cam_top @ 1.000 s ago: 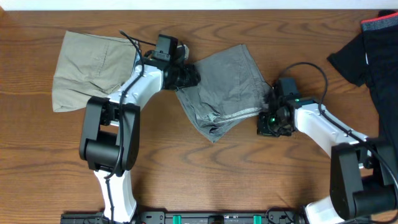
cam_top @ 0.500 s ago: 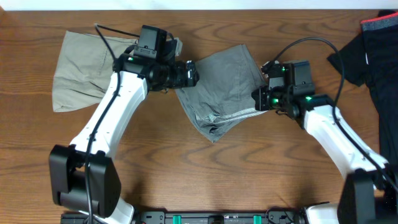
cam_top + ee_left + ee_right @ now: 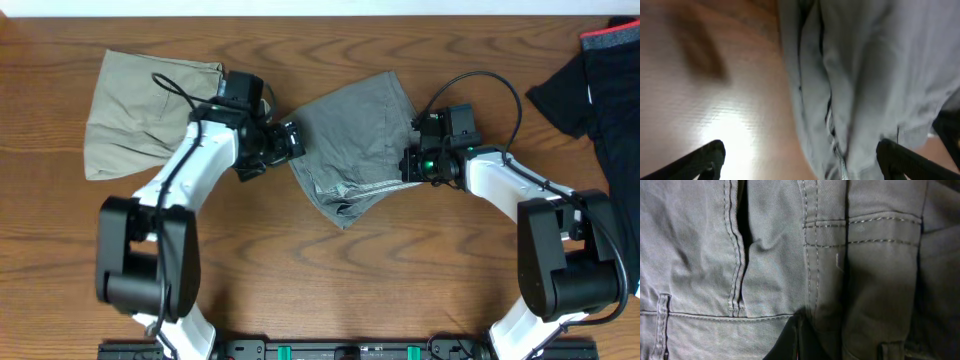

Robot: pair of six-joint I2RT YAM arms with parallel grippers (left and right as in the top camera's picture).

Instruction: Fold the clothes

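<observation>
Left claw (image 3: 291, 138) is wide open. In its wrist cam one fingertip (image 3: 707, 156) sits at one bottom corner, the other at the opposite corner, and nothing is pinched between them, just bare wood and the rumpled edge of the grey shorts (image 3: 355, 140). From above it's on the move right at the shorts' left edge, pointing right at them.

Right claw (image 3: 408, 165) is closed, nose against the shorts' right edge. Its cam is all grey twill, seams and a belt loop, with a dark wedge at the bottom. Can't tell if any cloth is actually caught in there.

The grey shorts lie mid-table (image 3: 320, 290), flat-ish and skewed. The long axis runs diagonally from the top-right corner down to a point at lower left, and the stitched, layered edge runs along the lower right side toward the right claw.

The left arm comes up from the near edge, passes the corner of the beige shorts (image 3: 140, 110) and bends right at the wrist. The right arm comes up from the near right and reaches left, with a cable looped above it. The black red-trimmed garment (image 3: 600, 90) sits well apart at the far right.
</observation>
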